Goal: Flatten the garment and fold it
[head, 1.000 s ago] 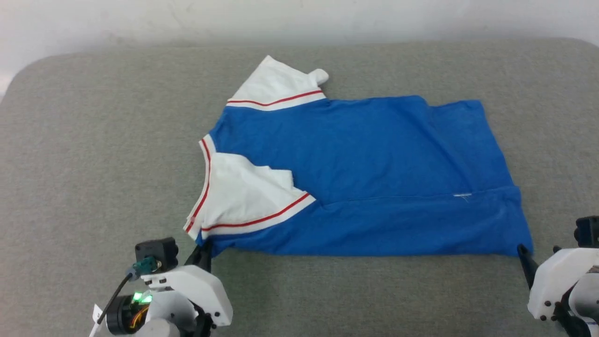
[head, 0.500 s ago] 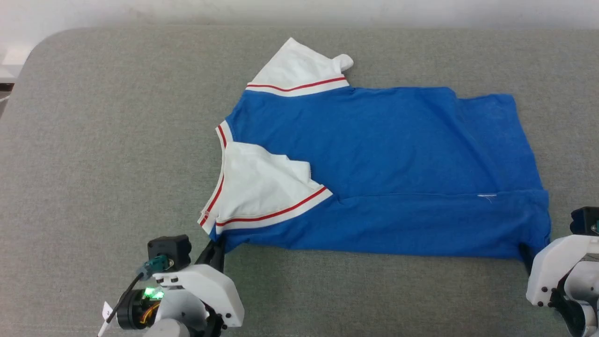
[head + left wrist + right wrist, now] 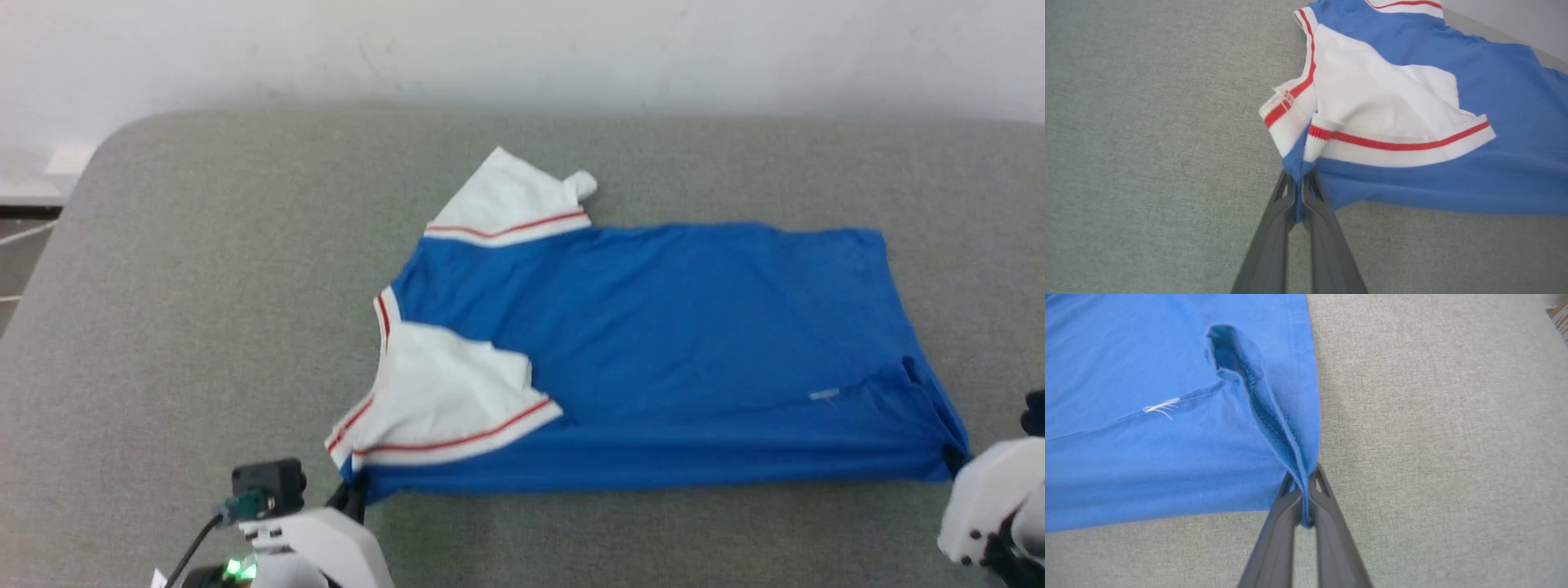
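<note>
Grey fabric bench (image 3: pixel 188 310) | garment (image 3: pixel 653 327) lies spread mid-bench, nearer the front edge | left gripper (image 3: pixel 1298 181) clenched on its shoulder corner | right gripper (image 3: pixel 1303 484) clenched on its hem corner

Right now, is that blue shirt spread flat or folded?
Partly folded. The shirt has its near side doubled over, that white sleeve lying on the blue; the far sleeve sticks out.

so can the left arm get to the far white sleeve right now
Probably not yet: the left end effector is shut on the garment at its near shoulder corner. The way over the cloth to the far white sleeve looks free, once it lets go.
</note>
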You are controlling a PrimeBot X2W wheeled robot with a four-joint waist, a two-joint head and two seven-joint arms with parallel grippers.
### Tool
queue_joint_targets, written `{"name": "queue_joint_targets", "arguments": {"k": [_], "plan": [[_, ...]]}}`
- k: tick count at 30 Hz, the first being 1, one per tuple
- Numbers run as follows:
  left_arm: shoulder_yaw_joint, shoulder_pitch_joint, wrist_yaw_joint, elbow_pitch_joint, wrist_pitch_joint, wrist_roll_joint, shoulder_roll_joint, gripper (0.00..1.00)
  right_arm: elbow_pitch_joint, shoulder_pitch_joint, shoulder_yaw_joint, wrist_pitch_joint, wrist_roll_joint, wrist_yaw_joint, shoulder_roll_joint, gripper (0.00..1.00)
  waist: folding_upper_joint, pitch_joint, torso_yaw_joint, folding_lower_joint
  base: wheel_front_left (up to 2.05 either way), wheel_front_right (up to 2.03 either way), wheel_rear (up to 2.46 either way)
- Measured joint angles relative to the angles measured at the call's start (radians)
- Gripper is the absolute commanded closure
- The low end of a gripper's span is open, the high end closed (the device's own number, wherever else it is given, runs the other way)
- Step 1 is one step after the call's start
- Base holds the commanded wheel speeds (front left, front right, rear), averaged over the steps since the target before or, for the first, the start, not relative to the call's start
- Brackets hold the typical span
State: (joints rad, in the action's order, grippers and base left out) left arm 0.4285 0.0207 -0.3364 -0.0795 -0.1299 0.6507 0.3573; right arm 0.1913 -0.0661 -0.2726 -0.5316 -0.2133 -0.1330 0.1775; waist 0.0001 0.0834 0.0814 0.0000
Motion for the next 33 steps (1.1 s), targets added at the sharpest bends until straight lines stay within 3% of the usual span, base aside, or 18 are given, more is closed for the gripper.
{"name": "queue_joint_targets", "arguments": {"k": [7, 14, 15, 16, 17, 18, 25, 33], "plan": [[0.028, -0.066, 0.002, 0.004, -0.048, 0.031, 0.008, 1.00, -0.080, 0.116, -0.067, -0.080, -0.010, 0.000, -0.045, 1.00, 0.0000, -0.036, 0.002, -0.0002, 0.00, 0.00, 0.00], [0.057, -0.061, 0.028, -0.071, -0.050, 0.033, -0.011, 1.00, -0.038, 0.133, -0.091, -0.091, -0.006, 0.000, -0.068, 1.00, 0.0000, -0.014, -0.007, 0.0000, 0.00, 0.00, 0.00], [0.062, -0.058, 0.033, -0.083, -0.050, 0.033, -0.011, 0.75, -0.021, 0.132, -0.092, -0.091, -0.005, 0.000, -0.068, 1.00, 0.0000, -0.011, -0.008, 0.0000, 0.00, 0.00, 0.00], [0.065, -0.052, 0.037, -0.096, -0.044, 0.028, -0.012, 0.06, -0.005, 0.131, -0.092, -0.088, -0.005, 0.000, -0.068, 1.00, 0.0000, -0.009, -0.010, 0.0000, 0.00, 0.00, 0.00], [0.066, -0.048, 0.038, -0.107, -0.038, 0.026, -0.012, 0.00, 0.008, 0.129, -0.084, -0.082, -0.005, 0.000, -0.066, 0.82, 0.0000, -0.007, -0.011, 0.0000, 0.00, 0.00, 0.00], [0.067, -0.041, 0.046, -0.117, -0.035, 0.027, -0.013, 0.00, 0.021, 0.126, -0.083, -0.073, -0.005, 0.000, -0.066, 0.00, 0.0000, -0.007, -0.013, 0.0000, 0.00, 0.00, 0.00], [0.047, -0.029, 0.073, -0.127, 0.056, 0.025, -0.014, 0.00, 0.027, 0.089, -0.076, 0.026, 0.007, 0.000, -0.032, 0.00, 0.0000, -0.026, -0.018, 0.0000, 0.00, 0.00, 0.00], [-0.005, 0.021, 0.122, -0.049, 0.319, -0.040, -0.002, 0.00, -0.136, 0.071, 0.037, 0.295, -0.026, 0.000, 0.012, 0.00, 0.0000, -0.053, -0.031, 0.0000, 0.00, 0.00, 0.00]]}}
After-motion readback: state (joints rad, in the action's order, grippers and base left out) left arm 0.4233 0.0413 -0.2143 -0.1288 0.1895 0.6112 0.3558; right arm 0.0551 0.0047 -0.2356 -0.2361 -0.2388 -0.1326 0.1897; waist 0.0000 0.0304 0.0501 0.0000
